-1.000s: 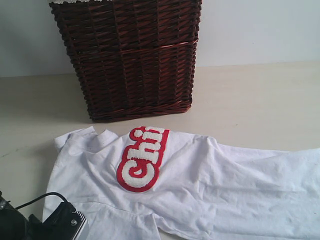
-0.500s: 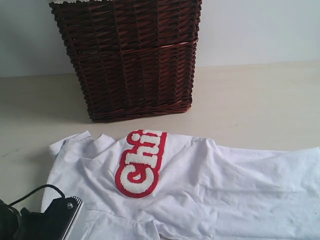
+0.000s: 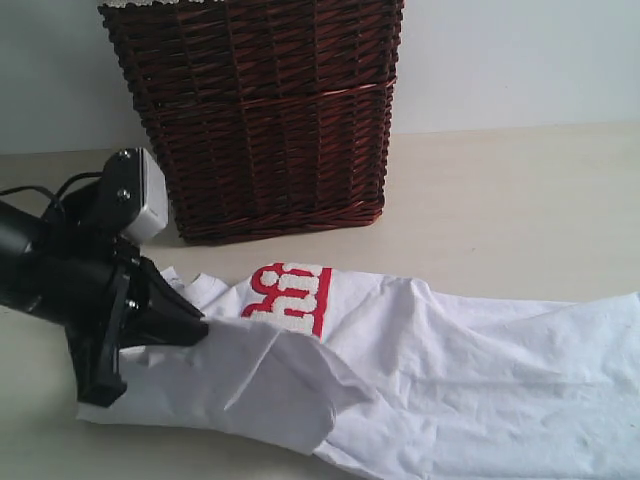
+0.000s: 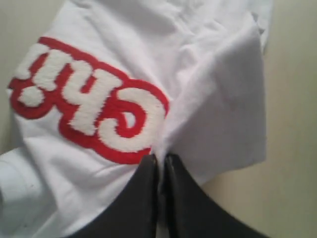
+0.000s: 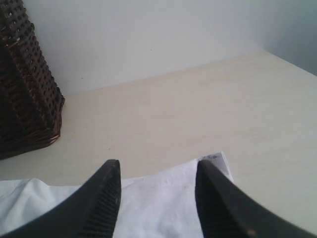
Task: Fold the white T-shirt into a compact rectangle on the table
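My left tool [image 4: 161, 161] pinches the white T-shirt [image 3: 450, 360], mid-fold.
Its jaws are clamped tight on a gathered edge, holding that flap raised over the chest so, I judge, it can be laid across the body; the flap hides part of the red-edged letters [image 3: 290, 295]. My right tool [image 5: 156, 173] hangs wide and empty above a corner of the shirt, I'd guess ready to take that end. The rest of the shirt lies spread on the tabletop [image 3: 500, 190], in front of the wicker basket [image 3: 255, 110].
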Available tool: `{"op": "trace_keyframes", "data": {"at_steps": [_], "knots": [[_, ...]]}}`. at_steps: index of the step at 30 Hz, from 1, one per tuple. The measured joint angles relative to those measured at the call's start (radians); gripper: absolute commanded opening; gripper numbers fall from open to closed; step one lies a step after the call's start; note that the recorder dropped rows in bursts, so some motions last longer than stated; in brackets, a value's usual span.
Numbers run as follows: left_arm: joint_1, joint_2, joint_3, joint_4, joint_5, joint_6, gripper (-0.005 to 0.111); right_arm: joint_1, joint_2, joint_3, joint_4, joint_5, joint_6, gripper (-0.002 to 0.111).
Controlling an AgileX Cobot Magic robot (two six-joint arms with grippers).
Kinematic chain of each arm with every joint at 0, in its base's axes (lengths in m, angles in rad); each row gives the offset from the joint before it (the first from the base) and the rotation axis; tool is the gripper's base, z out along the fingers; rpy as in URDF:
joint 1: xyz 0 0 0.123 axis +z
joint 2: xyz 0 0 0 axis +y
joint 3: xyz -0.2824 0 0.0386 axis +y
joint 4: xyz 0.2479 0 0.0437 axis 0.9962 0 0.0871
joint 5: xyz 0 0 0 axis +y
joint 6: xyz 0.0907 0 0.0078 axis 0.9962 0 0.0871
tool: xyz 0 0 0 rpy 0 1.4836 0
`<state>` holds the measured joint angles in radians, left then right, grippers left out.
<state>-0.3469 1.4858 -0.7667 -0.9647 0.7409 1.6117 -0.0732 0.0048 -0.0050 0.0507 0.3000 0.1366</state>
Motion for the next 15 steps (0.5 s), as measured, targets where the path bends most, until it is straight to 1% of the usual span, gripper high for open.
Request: {"op": "trace_keyframes", "data": {"at_steps": [4,5,8,12,13,15], "knots": [[0.036,0.069,-0.033,-0.056,-0.081,-0.029,0.000,0.000,0.000,0.000,0.000,0.000,0.000,0.046],[0.041,0.089,-0.038,-0.079,-0.122,-0.031,0.000,0.000,0.000,0.000,0.000,0.000,0.000,0.046],[0.045,0.134,-0.052,-0.138,-0.213,-0.036,0.000,0.000,0.000,0.000,0.000,0.000,0.000,0.046],[0.045,0.206,-0.056,-0.168,-0.306,-0.019,0.001,0.000,0.000,0.000,0.000,0.000,0.000,0.046],[0.045,0.225,-0.056,-0.174,-0.324,-0.007,0.003,0.000,0.000,0.000,0.000,0.000,0.000,0.046],[0.045,0.256,-0.056,-0.186,-0.357,0.013,0.015,0.000,0.000,0.000,0.000,0.000,0.000,0.046]]}}
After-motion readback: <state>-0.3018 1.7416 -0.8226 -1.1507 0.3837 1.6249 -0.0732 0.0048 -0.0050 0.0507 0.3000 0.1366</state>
